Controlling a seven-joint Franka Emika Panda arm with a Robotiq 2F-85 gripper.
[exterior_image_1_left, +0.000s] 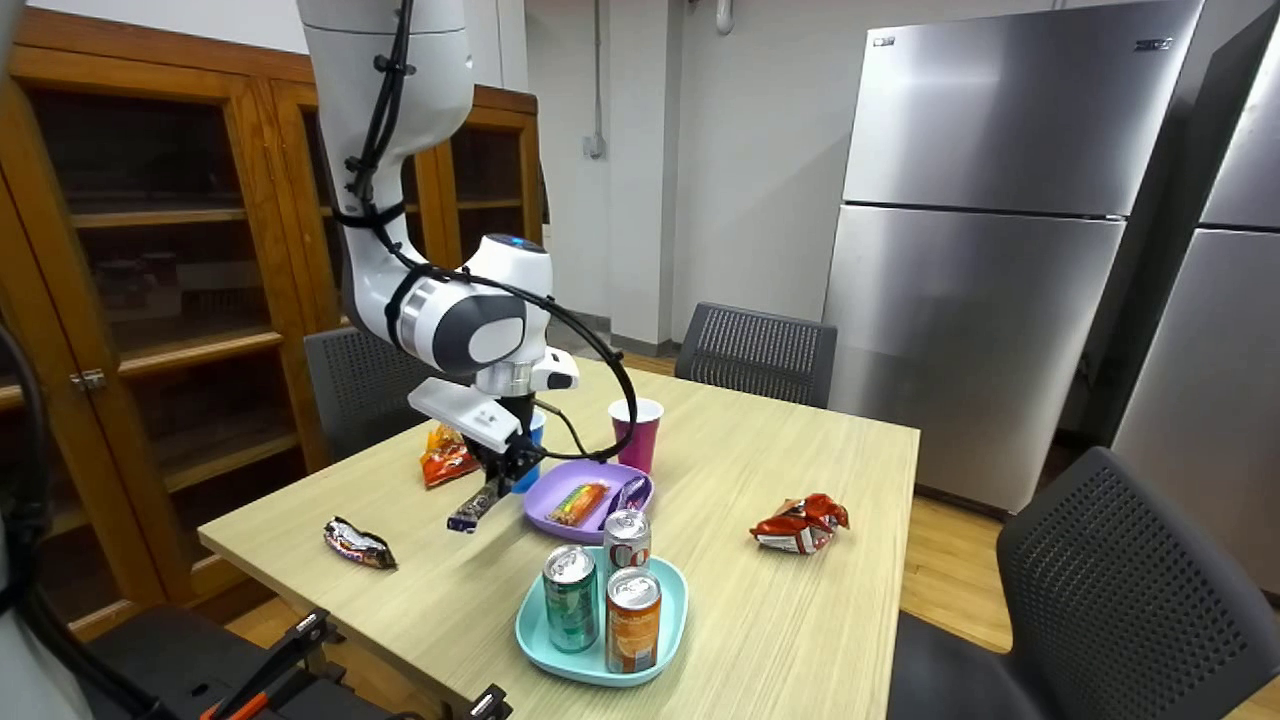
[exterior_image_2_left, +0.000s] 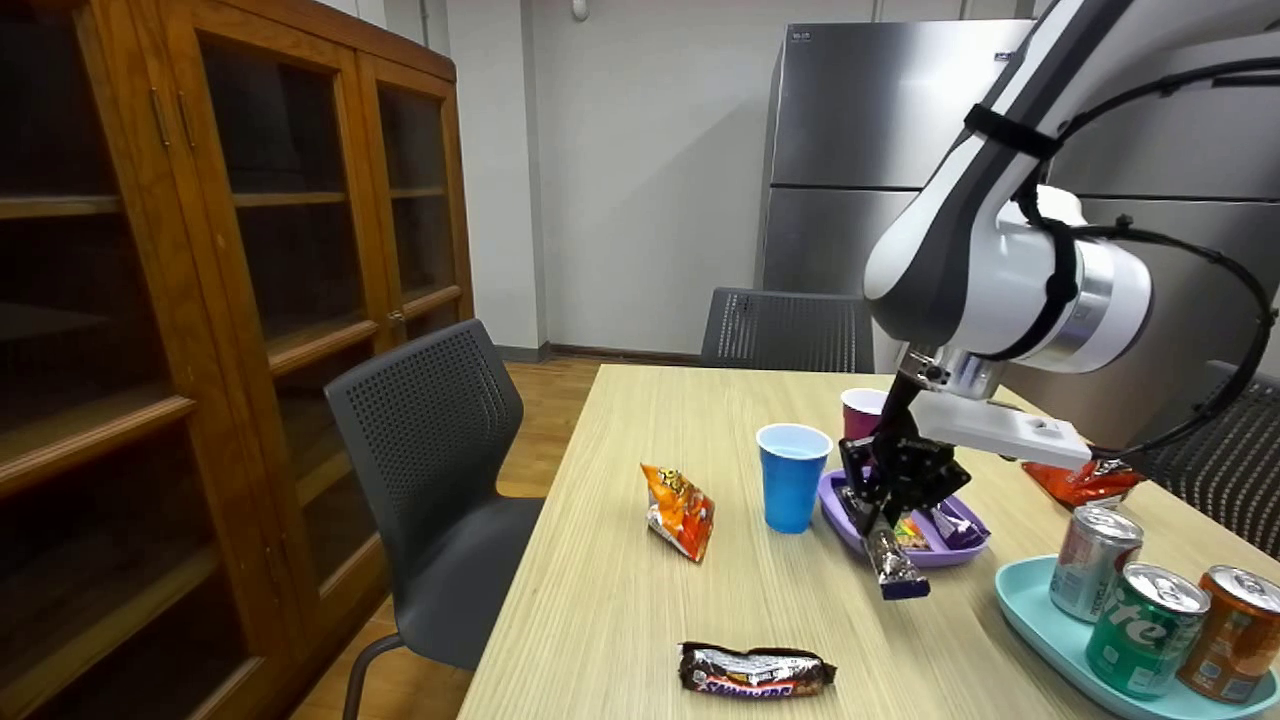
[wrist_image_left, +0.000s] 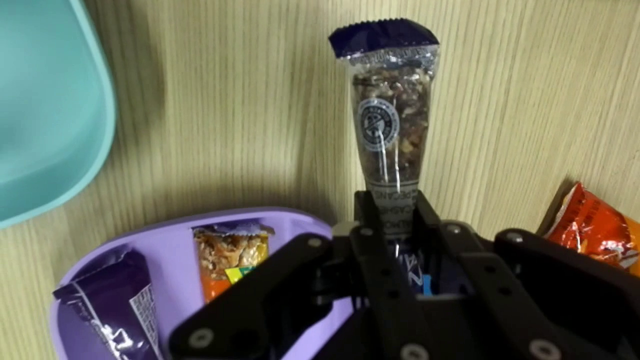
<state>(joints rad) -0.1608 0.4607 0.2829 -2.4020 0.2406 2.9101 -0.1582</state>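
Note:
My gripper (wrist_image_left: 392, 210) is shut on a nut bar (wrist_image_left: 395, 120) in a clear wrapper with dark blue ends. In the wrist view the bar's near end lies between the fingers, partly hidden, while the far end sticks out past the tips. Both exterior views show the bar (exterior_image_2_left: 893, 560) tilted downward from the jaws, above the table beside a purple plate (exterior_image_1_left: 533, 505). On that plate lie an orange and yellow wrapped bar (exterior_image_1_left: 578, 504) and a purple wrapped bar (wrist_image_left: 117, 305). The arm partly covers the plate in an exterior view.
A teal tray (exterior_image_1_left: 532, 635) carries three cans. Behind the gripper stand a blue cup (exterior_image_2_left: 792, 485) and a maroon cup (exterior_image_1_left: 638, 445). Around lie a brown-wrapped candy bar (exterior_image_2_left: 755, 671), an orange snack bag (exterior_image_2_left: 682, 510) and a red bag (exterior_image_1_left: 800, 523). Chairs surround the table.

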